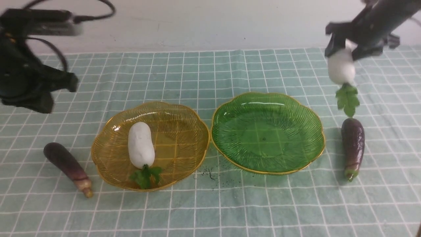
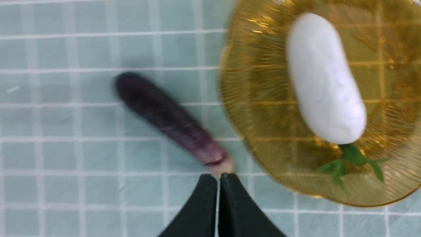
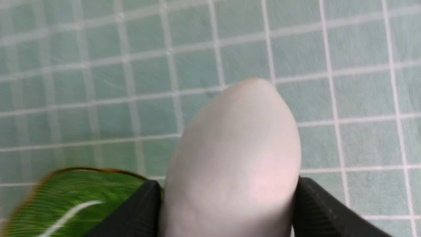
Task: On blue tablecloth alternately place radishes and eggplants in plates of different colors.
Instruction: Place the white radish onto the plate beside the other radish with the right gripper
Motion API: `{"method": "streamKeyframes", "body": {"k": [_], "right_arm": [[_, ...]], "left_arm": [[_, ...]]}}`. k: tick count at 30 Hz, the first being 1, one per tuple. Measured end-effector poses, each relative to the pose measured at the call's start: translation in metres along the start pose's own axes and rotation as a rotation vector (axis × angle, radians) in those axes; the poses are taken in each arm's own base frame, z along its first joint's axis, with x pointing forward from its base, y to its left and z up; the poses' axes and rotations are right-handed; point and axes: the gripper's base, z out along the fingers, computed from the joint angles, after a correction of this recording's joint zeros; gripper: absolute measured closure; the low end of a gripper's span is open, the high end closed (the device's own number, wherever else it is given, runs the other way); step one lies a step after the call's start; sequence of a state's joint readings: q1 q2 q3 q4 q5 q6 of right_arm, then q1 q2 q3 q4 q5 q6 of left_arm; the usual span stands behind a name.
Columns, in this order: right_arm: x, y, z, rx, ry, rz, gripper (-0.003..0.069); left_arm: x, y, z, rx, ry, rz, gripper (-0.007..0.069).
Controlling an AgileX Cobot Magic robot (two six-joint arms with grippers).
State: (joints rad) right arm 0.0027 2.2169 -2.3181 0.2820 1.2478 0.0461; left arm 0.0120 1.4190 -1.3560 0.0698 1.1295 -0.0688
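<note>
On the blue tablecloth [image 1: 210, 72] lie two plates side by side. The amber plate [image 1: 184, 131] holds one white radish [image 1: 141, 144], leaves toward the near edge. The green plate [image 1: 268, 131] is empty. My right gripper [image 1: 342, 52] hangs above the cloth right of the green plate, shut on a second radish [image 1: 341, 69] whose leaves dangle down; in the right wrist view this radish [image 3: 236, 154] sits between the black fingers [image 3: 315, 210]. One eggplant [image 1: 67, 163] lies left of the amber plate, another eggplant [image 1: 353, 144] right of the green plate. My left gripper [image 2: 218, 181] is shut and empty, raised above the left eggplant's [image 2: 171, 120] stem.
A pale wall borders the cloth at the back. Small dark specks [image 1: 209, 172] lie on the cloth in front of the gap between the plates. Bare cloth stretches along the near edge and behind the plates.
</note>
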Motion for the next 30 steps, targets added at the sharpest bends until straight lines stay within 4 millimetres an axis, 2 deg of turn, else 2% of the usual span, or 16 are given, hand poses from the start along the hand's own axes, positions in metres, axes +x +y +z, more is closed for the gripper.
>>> {"method": "streamKeyframes", "body": {"k": [2, 3, 5, 6, 9, 10, 12, 14, 16, 17, 20, 21, 23, 26, 29, 30], "right_arm": [[-0.004, 0.019, -0.027, -0.055, -0.049, -0.023, 0.0198], [-0.004, 0.038, -0.043, -0.11, -0.076, -0.046, 0.0198], [0.001, 0.07, -0.055, -0.196, -0.085, -0.092, 0.0198], [0.008, 0.093, -0.054, -0.251, -0.069, -0.119, 0.0198], [0.039, 0.156, -0.021, -0.359, 0.042, -0.202, 0.0198], [0.043, 0.162, -0.016, -0.366, 0.059, -0.212, 0.0198], [0.071, 0.195, 0.017, -0.397, 0.156, -0.261, 0.0198], [0.08, 0.205, 0.027, -0.405, 0.186, -0.274, 0.0198], [0.111, 0.229, 0.061, -0.425, 0.276, -0.305, 0.0198], [0.121, 0.238, 0.075, -0.44, 0.294, -0.302, 0.0198], [0.133, 0.246, 0.093, -0.464, 0.315, -0.284, 0.0198], [0.141, 0.251, 0.107, -0.502, 0.331, -0.242, 0.0195], [0.145, 0.253, 0.119, -0.534, 0.341, -0.197, 0.0172], [0.148, 0.254, 0.127, -0.551, 0.339, -0.163, 0.0104], [0.145, 0.254, 0.126, -0.559, 0.327, -0.154, 0.0044], [0.142, 0.253, 0.125, -0.561, 0.323, -0.154, 0.0034]], "left_arm": [[0.016, 0.018, -0.013, -0.022, -0.019, -0.072, 0.0632], [0.027, 0.03, -0.015, -0.033, -0.02, -0.141, 0.0629], [0.043, 0.047, -0.011, -0.03, -0.011, -0.269, 0.0628], [0.05, 0.055, -0.004, -0.019, -0.001, -0.337, 0.0628], [0.057, 0.065, 0.017, 0.034, 0.016, -0.467, 0.0628], [0.057, 0.065, 0.02, 0.038, 0.02, -0.473, 0.0628], [0.054, 0.067, 0.038, 0.078, 0.046, -0.514, 0.0628], [0.051, 0.067, 0.045, 0.09, 0.053, -0.512, 0.0627], [0.047, 0.066, 0.062, 0.123, 0.08, -0.499, 0.0613], [0.045, 0.065, 0.074, 0.155, 0.106, -0.492, 0.0594], [0.044, 0.063, 0.087, 0.195, 0.133, -0.486, 0.0552], [0.043, 0.062, 0.098, 0.222, 0.153, -0.479, 0.0511], [0.042, 0.061, 0.109, 0.238, 0.169, -0.474, 0.0434], [0.042, 0.062, 0.124, 0.242, 0.194, -0.474, 0.03], [0.042, 0.063, 0.134, 0.239, 0.205, -0.479, 0.0147], [0.042, 0.063, 0.136, 0.238, 0.209, -0.481, 0.0122]]}}
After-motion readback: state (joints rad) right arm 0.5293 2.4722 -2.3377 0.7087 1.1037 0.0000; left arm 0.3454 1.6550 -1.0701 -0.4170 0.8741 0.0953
